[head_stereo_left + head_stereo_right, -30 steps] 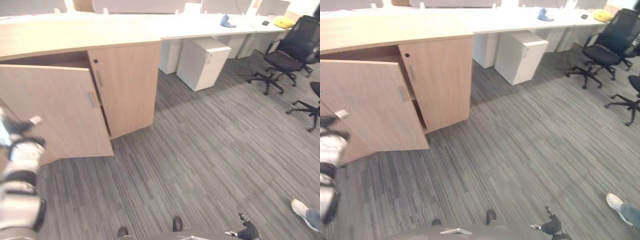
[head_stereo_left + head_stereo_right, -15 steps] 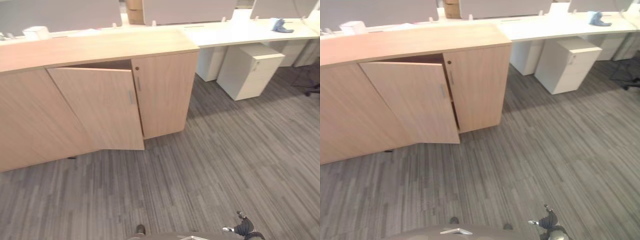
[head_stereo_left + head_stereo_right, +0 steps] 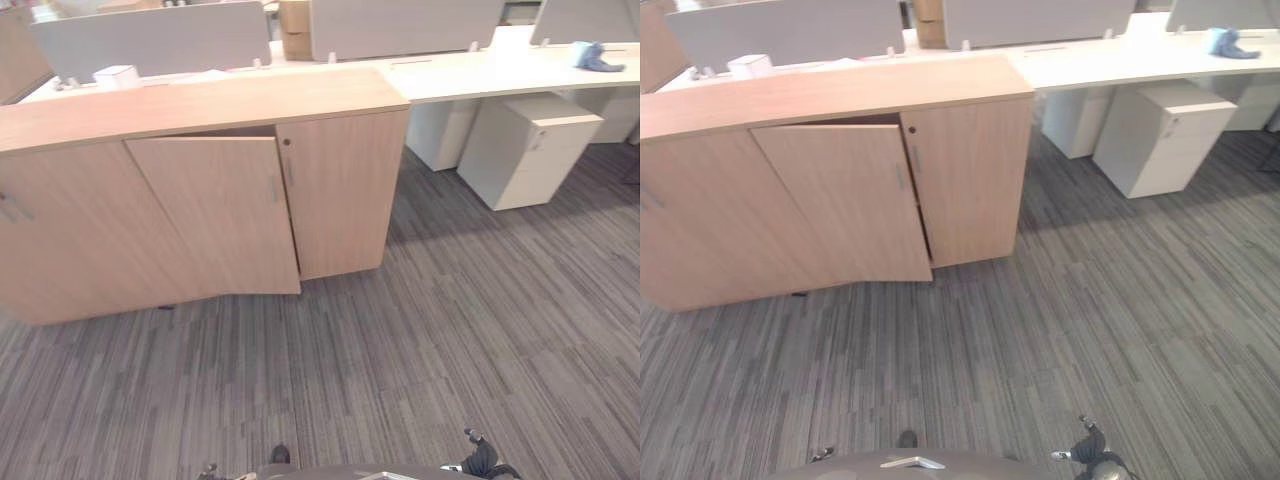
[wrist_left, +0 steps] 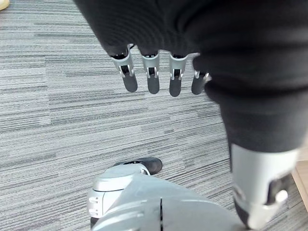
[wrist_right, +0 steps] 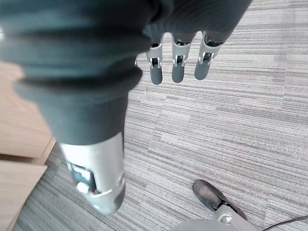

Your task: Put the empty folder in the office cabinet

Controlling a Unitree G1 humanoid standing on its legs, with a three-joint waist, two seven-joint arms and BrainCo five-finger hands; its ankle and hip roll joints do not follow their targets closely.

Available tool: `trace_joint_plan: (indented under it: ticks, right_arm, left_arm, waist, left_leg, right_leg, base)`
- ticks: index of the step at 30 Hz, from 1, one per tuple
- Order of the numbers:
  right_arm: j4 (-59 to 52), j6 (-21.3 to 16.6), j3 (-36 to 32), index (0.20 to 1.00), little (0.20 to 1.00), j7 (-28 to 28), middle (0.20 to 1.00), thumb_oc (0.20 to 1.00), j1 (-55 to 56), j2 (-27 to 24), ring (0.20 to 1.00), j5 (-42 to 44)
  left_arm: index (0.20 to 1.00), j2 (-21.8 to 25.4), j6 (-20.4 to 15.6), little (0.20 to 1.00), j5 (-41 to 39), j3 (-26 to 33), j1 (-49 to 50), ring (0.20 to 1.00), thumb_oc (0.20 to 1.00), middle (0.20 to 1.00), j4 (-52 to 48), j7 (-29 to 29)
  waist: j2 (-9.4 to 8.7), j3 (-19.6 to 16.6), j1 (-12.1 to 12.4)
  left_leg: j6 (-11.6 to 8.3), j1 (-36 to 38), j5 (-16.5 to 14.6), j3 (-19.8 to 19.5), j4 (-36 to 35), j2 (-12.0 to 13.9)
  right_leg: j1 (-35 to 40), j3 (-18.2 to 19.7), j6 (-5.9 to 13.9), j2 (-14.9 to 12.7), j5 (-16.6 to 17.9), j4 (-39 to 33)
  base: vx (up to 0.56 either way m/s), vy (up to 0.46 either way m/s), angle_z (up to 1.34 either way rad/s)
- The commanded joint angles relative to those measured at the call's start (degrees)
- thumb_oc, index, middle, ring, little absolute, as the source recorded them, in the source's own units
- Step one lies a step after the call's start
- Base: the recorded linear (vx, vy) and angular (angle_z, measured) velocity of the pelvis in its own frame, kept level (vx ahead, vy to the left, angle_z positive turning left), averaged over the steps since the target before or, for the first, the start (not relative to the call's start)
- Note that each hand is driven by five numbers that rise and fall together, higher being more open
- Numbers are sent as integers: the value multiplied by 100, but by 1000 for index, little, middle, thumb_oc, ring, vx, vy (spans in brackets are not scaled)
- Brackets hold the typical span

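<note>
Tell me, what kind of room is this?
Most likely an office. A long wooden cabinet stands with one door ajar, white desks run behind it with a drawer unit beneath, and grey carpet covers the floor.

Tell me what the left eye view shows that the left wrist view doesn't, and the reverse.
Left eye view: the wooden cabinet with one door ajar, the white drawer unit beside it and the white desk behind. Left wrist view: the left robot hand, fingers straight and holding nothing, hanging above the floor. Shared: the grey striped carpet.
</note>
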Motion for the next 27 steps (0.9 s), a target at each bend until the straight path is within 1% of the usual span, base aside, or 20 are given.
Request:
trace_joint_plan:
  ticks: [1,3,4,5,6,8,10,11,19,21,27]
  right_arm:
    - [262,9,68,1000,1000,-119,1000,1000,-469,81,1000,-22]
    - [441,35,65,1000,1000,-106,1000,1000,-499,129,1000,6]
    - [514,72,39,1000,1000,-104,1000,1000,-527,160,1000,55]
    - [514,72,39,1000,1000,-104,1000,1000,-527,160,1000,55]
    - [566,68,2,1000,1000,-104,1000,1000,-550,201,1000,113]
    - [757,96,-71,1000,1000,-116,1000,1000,-579,263,1000,183]
    - [800,107,-92,1000,1000,-103,1000,1000,-591,303,1000,211]
    - [861,147,-47,1000,1000,-50,1000,1000,-638,370,1000,192]
    - [1079,247,-74,1000,1000,104,1000,1000,-594,554,1000,350]
    - [1157,274,-95,1000,1000,143,1000,1000,-568,612,1000,387]
    - [1204,301,-74,1000,1000,200,1000,1000,-578,621,1000,379]
  left_arm:
    - [1000,233,14,1000,-33,-205,-206,1000,1000,1000,76,21]
    - [1000,213,27,1000,75,-301,-246,1000,1000,1000,104,14]
    - [1000,177,40,1000,105,-338,-256,1000,1000,1000,142,11]
    - [1000,177,40,1000,105,-338,-256,1000,1000,1000,142,11]
    - [1000,155,54,1000,130,-362,-281,1000,1000,1000,166,-10]
    - [1000,156,81,1000,184,-385,-310,1000,1000,1000,237,-64]
    - [1000,178,104,1000,221,-376,-320,1000,1000,1000,307,-90]
    - [1000,198,209,1000,322,-296,-310,1000,1000,1000,537,-121]
    - [1000,245,339,1000,564,-172,-171,1000,1000,1000,858,-183]
    - [1000,254,378,1000,391,-24,-123,1000,1000,1000,892,-243]
    - [1000,227,371,1000,408,-120,-150,1000,1000,1000,831,-330]
  waist:
    - [-384,105,-43]
    - [-395,51,-86]
    - [-333,-22,-123]
    - [-333,-22,-123]
    - [-266,-88,-151]
    - [-239,-207,-175]
    - [-247,-253,-169]
    - [-278,-308,-117]
    - [-353,-423,-34]
    - [-372,-474,-8]
    - [-362,-503,-11]
  left_leg:
    - [657,149,-1213,822,616,-282]
    - [712,231,-1389,814,681,-456]
    - [756,391,-1434,800,465,-545]
    - [756,391,-1434,800,465,-545]
    - [804,558,-1421,761,141,-617]
    - [801,655,-1324,678,-238,-693]
    - [801,686,-1301,667,-313,-712]
    - [828,776,-1279,687,-432,-717]
    - [877,1027,-1364,721,-527,-744]
    - [884,1110,-1390,715,-542,-743]
    - [879,1151,-1414,689,-544,-740]
  right_leg:
    - [-181,22,384,-501,-190,295]
    - [-221,-57,386,-513,-155,290]
    - [-285,-107,394,-469,-139,315]
    - [-285,-107,394,-469,-139,315]
    - [-342,-143,410,-429,-138,357]
    - [-368,-205,439,-443,-91,326]
    - [-361,-214,450,-458,-75,317]
    - [-324,-208,479,-504,-62,324]
    - [-145,-194,539,-594,-48,347]
    - [-70,-185,548,-600,-57,321]
    - [-40,-165,567,-613,-47,292]
  base:
    - [-101,-8,15]
    - [-86,26,35]
    - [-27,40,36]
    - [-5,55,44]
    - [2,62,44]
    - [17,86,51]
    - [63,83,32]
    - [99,119,33]
    - [54,35,0]
    - [69,8,-1]
    - [19,5,-2]
